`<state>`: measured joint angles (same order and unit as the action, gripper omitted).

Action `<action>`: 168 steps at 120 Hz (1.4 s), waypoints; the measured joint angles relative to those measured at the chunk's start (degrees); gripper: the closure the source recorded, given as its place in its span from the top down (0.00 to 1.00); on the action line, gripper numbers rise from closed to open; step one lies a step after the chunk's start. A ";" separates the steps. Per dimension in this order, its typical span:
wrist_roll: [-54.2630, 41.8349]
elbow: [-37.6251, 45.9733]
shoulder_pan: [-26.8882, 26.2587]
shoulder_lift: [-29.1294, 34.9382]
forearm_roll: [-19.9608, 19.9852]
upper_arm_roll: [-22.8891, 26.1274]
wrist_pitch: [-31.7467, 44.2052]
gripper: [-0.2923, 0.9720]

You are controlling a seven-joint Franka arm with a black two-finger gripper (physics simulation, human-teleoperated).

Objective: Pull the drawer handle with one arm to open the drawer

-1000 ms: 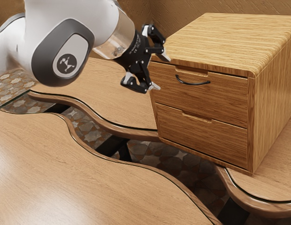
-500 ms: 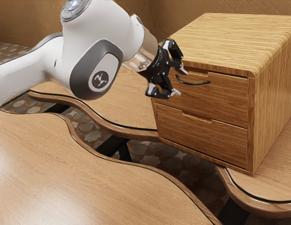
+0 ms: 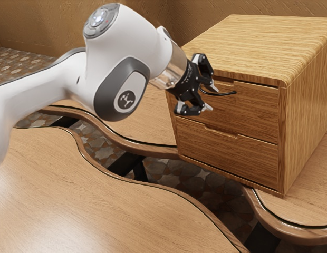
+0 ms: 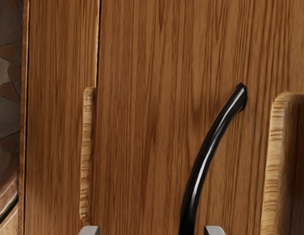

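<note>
Two fingers (image 4: 88, 230) of my black gripper (image 3: 207, 89), spread wide, flank the curved black handle (image 3: 220, 94) on the wooden cabinet's (image 3: 258, 42) top drawer (image 3: 248, 112).

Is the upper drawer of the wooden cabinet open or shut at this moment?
Shut: the upper wooden drawer front lies flush with the lower drawer front, not pulled forward.

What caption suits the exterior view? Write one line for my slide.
Franka arm's open end effector straddles the black handle of the wooden cabinet's closed top drawer.
</note>
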<state>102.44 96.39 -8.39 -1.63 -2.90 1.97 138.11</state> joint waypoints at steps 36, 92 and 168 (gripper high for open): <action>-0.14 0.75 0.27 0.08 0.06 0.05 -1.24 0.33; -0.18 4.11 -0.17 4.99 0.01 -0.15 -5.31 0.25; -0.13 9.66 -0.64 11.05 0.06 -0.10 -8.07 0.24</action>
<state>102.30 106.05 -9.03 9.42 -2.84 1.87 130.03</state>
